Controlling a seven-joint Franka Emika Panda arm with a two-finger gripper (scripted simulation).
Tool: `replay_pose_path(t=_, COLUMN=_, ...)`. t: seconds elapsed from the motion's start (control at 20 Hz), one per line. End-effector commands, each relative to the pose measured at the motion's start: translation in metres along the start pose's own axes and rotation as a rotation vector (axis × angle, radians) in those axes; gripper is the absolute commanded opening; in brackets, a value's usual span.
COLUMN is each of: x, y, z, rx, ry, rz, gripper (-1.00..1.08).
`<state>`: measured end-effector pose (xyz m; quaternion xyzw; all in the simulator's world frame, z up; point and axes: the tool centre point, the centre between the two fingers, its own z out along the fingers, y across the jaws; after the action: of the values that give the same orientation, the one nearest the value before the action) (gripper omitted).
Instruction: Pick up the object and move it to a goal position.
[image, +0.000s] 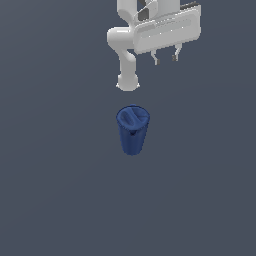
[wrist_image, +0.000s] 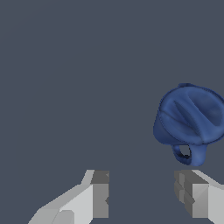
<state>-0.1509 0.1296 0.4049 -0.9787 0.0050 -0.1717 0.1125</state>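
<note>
The object (image: 133, 128) is a dark blue tapered cup standing on the grey floor, wide rim up, with a ridge across its lid. In the wrist view the object (wrist_image: 189, 117) shows its rim and a small loop handle on its side. My gripper (image: 165, 57) hangs well above the cup, toward the exterior view's right. It is open, with nothing between its fingers (wrist_image: 100, 194). The gripper (wrist_image: 144, 194) is clear of the cup, not touching it.
The arm's white base link (image: 127, 82) stands just behind the cup. A plain grey floor (image: 60, 190) spreads on all sides.
</note>
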Motion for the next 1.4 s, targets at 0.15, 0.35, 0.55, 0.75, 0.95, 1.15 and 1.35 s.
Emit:
replay_pose_path(t=0.15, x=-0.011, y=0.008, z=0.029, rx=-0.046, ry=0.019, rz=0.022, gripper=0.28)
replay_pose_path(t=0.35, x=-0.019, y=0.024, z=0.056, rx=-0.089, ry=0.026, rz=0.048, gripper=0.28)
replay_pose_path(t=0.55, x=-0.028, y=0.049, z=0.083, rx=-0.139, ry=0.029, rz=0.081, gripper=0.28)
replay_pose_path(t=0.75, x=-0.038, y=0.077, z=0.107, rx=-0.186, ry=0.029, rz=0.115, gripper=0.28)
replay_pose_path(t=0.95, x=-0.046, y=0.102, z=0.124, rx=-0.224, ry=0.028, rz=0.145, gripper=0.28)
replay_pose_path(t=1.15, x=-0.053, y=0.121, z=0.135, rx=-0.251, ry=0.026, rz=0.167, gripper=0.28)
replay_pose_path(t=1.35, x=-0.057, y=0.132, z=0.141, rx=-0.268, ry=0.025, rz=0.18, gripper=0.28)
